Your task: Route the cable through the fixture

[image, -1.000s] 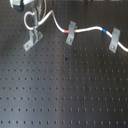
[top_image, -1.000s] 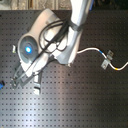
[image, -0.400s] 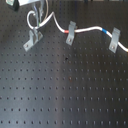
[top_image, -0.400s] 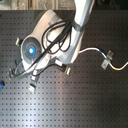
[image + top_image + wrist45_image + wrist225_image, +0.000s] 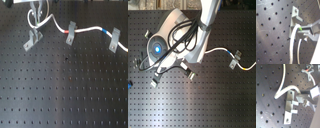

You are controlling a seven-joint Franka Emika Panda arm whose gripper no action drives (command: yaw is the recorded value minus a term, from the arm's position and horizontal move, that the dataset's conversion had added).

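Black tabletop [image 5: 65, 95], dotted with a regular grid of small holes. White cable [image 5: 87, 29], marked by one short red band [image 5: 68, 31] and one short blue band [image 5: 104, 31]. Plain grey metal fixture [image 5: 33, 39]. White arm housing [image 5: 175, 30], with a glowing blue light [image 5: 157, 49].

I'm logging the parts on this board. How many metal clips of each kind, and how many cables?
Two-pronged fixture: 1
Single-strip clips: 2
Cable: 1
Total: 4
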